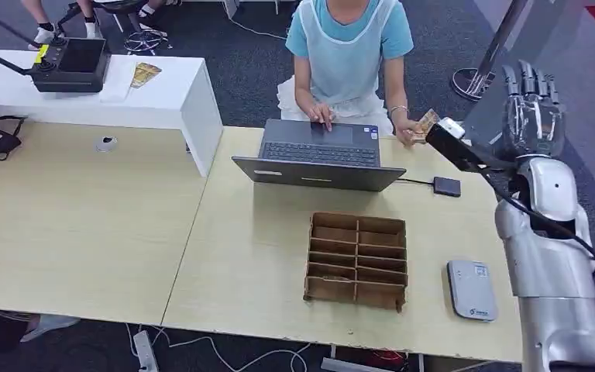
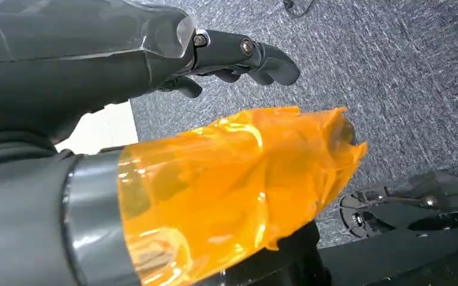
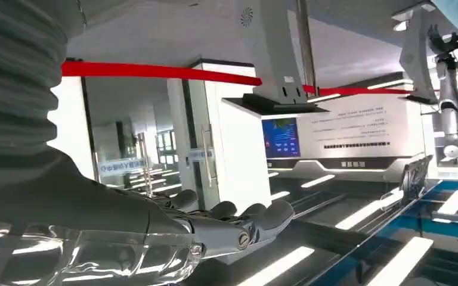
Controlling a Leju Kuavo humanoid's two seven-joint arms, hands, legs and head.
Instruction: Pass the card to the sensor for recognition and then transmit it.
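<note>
We take the laptop (image 1: 318, 155) as our landmark. A card (image 1: 425, 124) sits in the fingers of the person (image 1: 349, 54) seated behind the laptop, just off its far right corner, held up on a tilt. Its long axis runs from that corner out towards our right hand (image 1: 533, 108). That hand is raised to the right of the laptop and a little beyond the card, fingers pointing up and spread, and we see nothing in it; the right wrist view shows the same fingers (image 3: 232, 223) stretched out with nothing between them. So the card lies from our right hand towards the laptop and slightly lower, with a dark bracket on our forearm close by it.

Our left hand (image 2: 238, 59) hangs over grey carpet, fingers loosely curled in and nothing between them, so it is by far the farther of the two from the card.

The grey sensor pad (image 1: 472, 290) lies flat on the table on the near side of the laptop and off to its right, beside the brown divided tray (image 1: 356, 260), near our right forearm.

A second card (image 1: 144, 74) lies on the white shelf far to the left of the laptop.

We judge that the right hand is the one placed to receive the card, and that the handover turns on closing the gap between card edge and palm.
</note>
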